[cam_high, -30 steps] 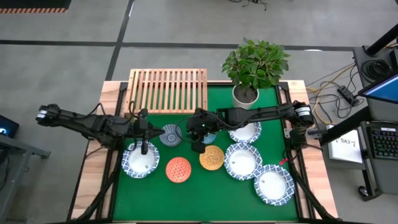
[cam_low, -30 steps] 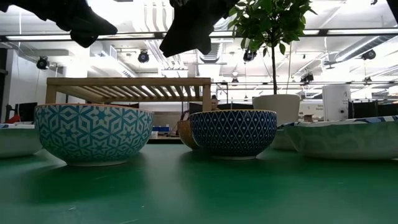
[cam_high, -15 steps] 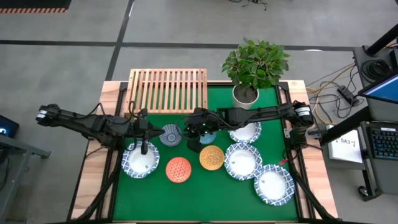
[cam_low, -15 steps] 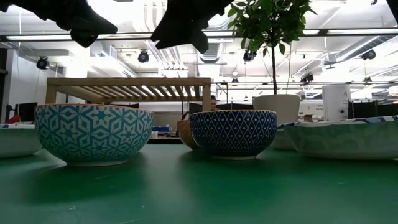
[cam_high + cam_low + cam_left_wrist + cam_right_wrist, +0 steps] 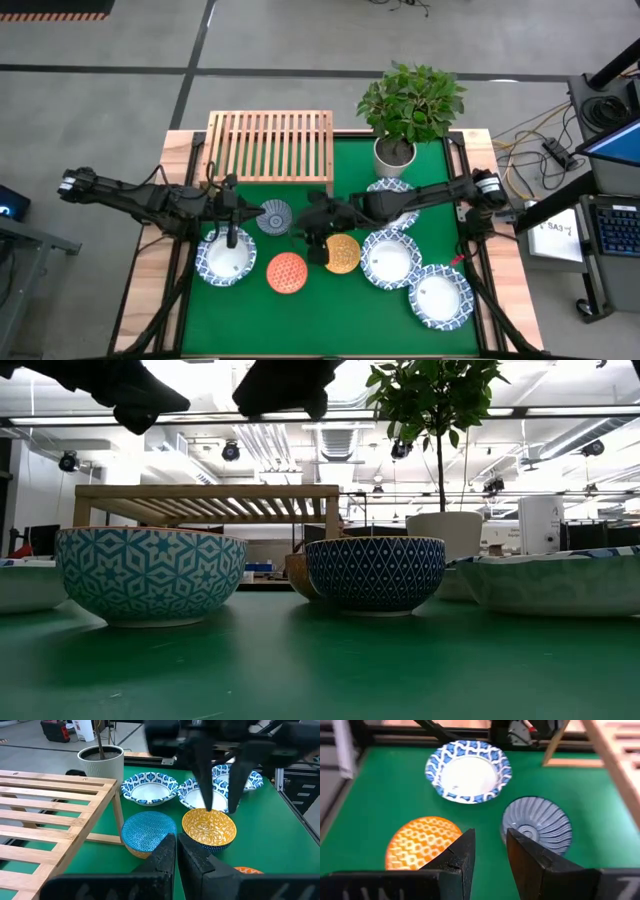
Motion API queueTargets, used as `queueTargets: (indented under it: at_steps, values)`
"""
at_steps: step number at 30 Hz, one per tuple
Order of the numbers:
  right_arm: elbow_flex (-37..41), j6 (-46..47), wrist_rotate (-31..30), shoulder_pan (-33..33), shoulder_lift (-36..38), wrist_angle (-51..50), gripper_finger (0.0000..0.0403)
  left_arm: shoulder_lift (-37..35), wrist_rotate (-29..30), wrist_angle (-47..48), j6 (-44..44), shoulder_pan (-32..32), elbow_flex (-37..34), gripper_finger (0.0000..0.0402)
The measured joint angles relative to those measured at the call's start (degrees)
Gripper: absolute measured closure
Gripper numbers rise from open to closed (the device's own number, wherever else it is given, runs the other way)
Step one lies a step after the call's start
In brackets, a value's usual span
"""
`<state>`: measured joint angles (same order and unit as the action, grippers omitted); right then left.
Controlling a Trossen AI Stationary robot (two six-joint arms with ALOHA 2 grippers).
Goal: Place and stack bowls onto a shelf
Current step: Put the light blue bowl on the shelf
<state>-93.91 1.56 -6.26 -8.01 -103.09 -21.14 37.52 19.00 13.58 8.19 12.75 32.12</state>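
The shelf (image 5: pixel 270 145) stands at the table's far left. Four wide white bowls rest on the green mat (image 5: pixel 225 258) (image 5: pixel 390 258) (image 5: pixel 440 296) (image 5: pixel 400 190), the last partly under the right arm. The grey-blue bowl (image 5: pixel 274 216), red-orange bowl (image 5: pixel 287 272) and yellow-orange bowl (image 5: pixel 341 253) sit mid-table. The light blue bowl (image 5: pixel 149 832) is hidden by the right arm in the high view. My right gripper (image 5: pixel 318 245) hovers open, high above the mat between the small bowls (image 5: pixel 490 845). My left gripper (image 5: pixel 232 237) hangs shut above the leftmost wide bowl (image 5: pixel 177 852).
A potted plant in a white pot (image 5: pixel 395 152) stands at the far edge, right of the shelf. The shelf's top (image 5: pixel 205 500) sits higher than the bowl rims. Wooden table borders flank the mat. Bare green mat lies along the near edge (image 5: pixel 330 320).
My right gripper has risen and moved toward the table's near edge, away from the light blue bowl, its arm now slanting across the mat. The bowls have stayed where they were.
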Motion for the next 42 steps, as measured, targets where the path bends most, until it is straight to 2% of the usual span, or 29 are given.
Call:
queueTargets:
  at_steps: [3, 6, 11, 19, 25, 29, 32, 35, 42]
  values:
    - [0.0, -2.5, -7.4, -2.3, -0.1, 0.0, 0.0303, 0.0, 0.0, -0.1, 0.0, 0.0, 0.0, 0.0402]
    - [-1.6, -2.2, -11.2, -3.0, -0.2, -1.7, 0.0303, 0.0, 0.0, -0.7, 0.0, 0.0, 0.0, 0.0402]
    - [-5.2, -0.8, -11.8, -2.7, -0.1, -7.8, 0.0303, 0.0, 0.0, -0.8, 0.0, 0.0, 0.0, 0.0402]
    - [-3.0, 3.4, -12.0, -2.0, -0.1, -12.3, 0.03, 0.0, 0.0, -0.7, 0.0, 0.0, 0.0, 0.0402]
    - [-2.5, 5.6, -11.8, -1.9, -0.9, -13.4, 0.0249, 0.0, 0.0, -0.7, 0.0, 0.0, 0.0, 0.0402]
    - [-2.4, 6.4, -12.0, -1.6, -3.9, -14.8, 0.0206, 0.0, 0.0, -0.6, 0.0, 0.0, 0.0, 0.0402]
    - [-2.4, 7.0, -12.2, -1.6, -6.9, -15.5, 0.0191, 0.0, 0.0, -0.5, 0.0, 0.0, 0.0, 0.0402]
    - [-2.3, 10.1, -14.9, -1.2, -10.0, -18.0, 0.019, 0.1, 0.0, -0.5, 0.0, 0.0, 0.0, 0.0402]
    - [-2.6, 14.0, -14.5, 1.3, -13.9, -20.8, 0.0207, 0.2, 0.0, -0.2, 0.0, 0.0, 0.0, 0.0402]
